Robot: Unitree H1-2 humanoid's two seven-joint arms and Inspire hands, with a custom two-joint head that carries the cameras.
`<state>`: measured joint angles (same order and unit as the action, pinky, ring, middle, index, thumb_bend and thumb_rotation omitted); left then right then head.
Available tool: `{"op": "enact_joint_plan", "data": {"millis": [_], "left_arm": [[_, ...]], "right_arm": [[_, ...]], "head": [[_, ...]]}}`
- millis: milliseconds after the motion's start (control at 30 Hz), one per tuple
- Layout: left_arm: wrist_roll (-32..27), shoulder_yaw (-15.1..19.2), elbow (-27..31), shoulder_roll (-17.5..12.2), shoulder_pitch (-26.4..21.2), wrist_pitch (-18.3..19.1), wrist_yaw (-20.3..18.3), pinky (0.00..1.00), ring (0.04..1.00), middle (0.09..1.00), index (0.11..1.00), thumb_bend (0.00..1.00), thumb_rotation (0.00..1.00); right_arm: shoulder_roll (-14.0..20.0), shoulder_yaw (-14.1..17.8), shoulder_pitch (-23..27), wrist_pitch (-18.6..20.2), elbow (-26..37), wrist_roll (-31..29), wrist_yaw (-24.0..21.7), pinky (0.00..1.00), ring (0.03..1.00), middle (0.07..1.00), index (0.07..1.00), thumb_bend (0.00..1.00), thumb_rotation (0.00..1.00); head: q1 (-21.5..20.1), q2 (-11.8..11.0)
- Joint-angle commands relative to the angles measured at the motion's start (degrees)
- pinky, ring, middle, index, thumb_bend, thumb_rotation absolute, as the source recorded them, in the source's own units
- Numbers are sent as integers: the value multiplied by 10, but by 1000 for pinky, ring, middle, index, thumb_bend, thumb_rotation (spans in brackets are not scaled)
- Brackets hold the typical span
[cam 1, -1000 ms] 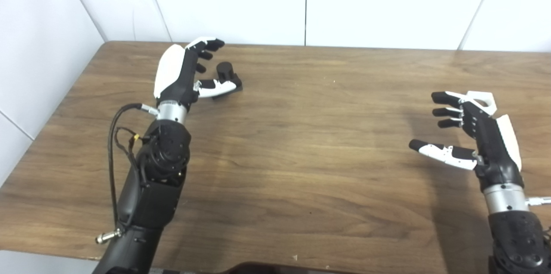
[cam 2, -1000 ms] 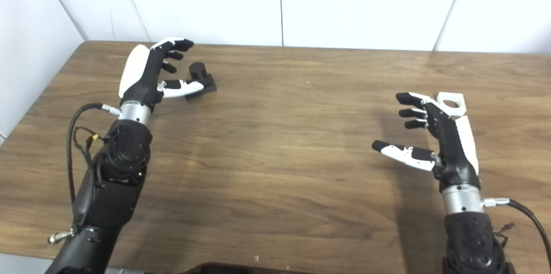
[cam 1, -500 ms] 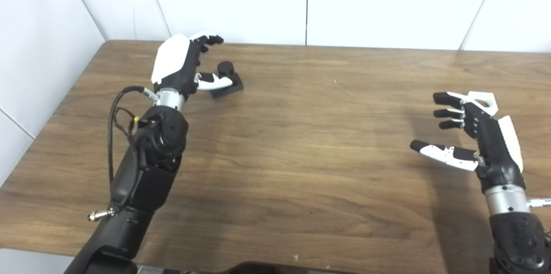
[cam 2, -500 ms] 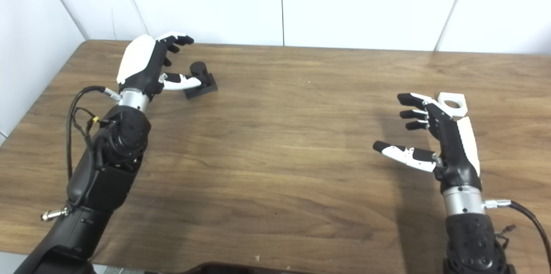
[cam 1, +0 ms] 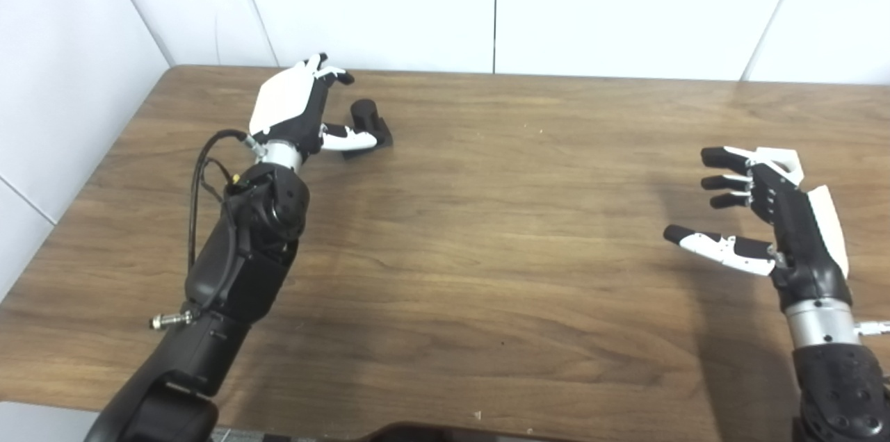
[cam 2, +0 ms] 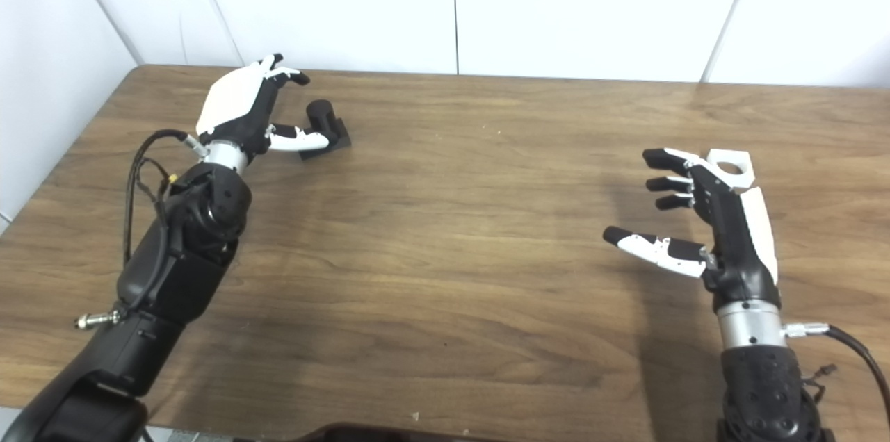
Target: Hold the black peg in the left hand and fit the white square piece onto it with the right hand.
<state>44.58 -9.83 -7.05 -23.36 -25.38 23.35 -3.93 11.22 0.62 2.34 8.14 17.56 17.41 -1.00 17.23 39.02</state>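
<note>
Right now I have the left robot hand (cam 1: 295, 108) reaching toward the far left corner of the wooden bench (cam 1: 487, 233), its white back turned up toward my cameras. Its fingers (cam 1: 334, 75) curl above and behind the black peg (cam 1: 363, 114), and its thumb (cam 1: 351, 140) lies low along the near side of the peg's square base (cam 1: 372, 140). So that robot hand is spread around the peg without closing on it; I cannot tell whether the thumb touches the base. The peg stands upright on its base, which sits flat on the bench.

Over on the right side, the right robot hand (cam 2: 702, 219) is held wide, fingers (cam 2: 667, 181) pointing left and thumb (cam 2: 646, 245) stretched out below them, holding nothing. The white square piece (cam 2: 730, 167), with its round hole facing up, lies on the bench just beyond that hand's knuckles, partly hidden by them in the left eye view. Peg and white piece are well apart, at opposite ends of the bench.
</note>
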Motion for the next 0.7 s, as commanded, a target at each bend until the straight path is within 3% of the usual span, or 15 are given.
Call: {"op": "enact_joint_plan", "data": {"millis": [0, 233, 667], "left_arm": [[21, -4, -6, -18, -30, -3, 15, 1000, 1000, 1000, 775, 877, 400], [37, -20, -21, -22, -29, 9, 10, 1000, 1000, 1000, 762, 897, 403], [30, -25, -70, -17, -25, -5, 22, 1000, 1000, 1000, 710, 890, 360]], "right_arm": [[1, 2, 12, -9, 20, 2, 4, 603, 683, 765, 732, 696, 0], [5, 5, 11, -13, 19, -2, 3, 599, 680, 765, 735, 699, 0], [5, 8, 7, -13, 26, -2, 4, 597, 672, 756, 725, 704, 0]], "head": [[1, 0], [-1, 1], [-7, 6]]}}
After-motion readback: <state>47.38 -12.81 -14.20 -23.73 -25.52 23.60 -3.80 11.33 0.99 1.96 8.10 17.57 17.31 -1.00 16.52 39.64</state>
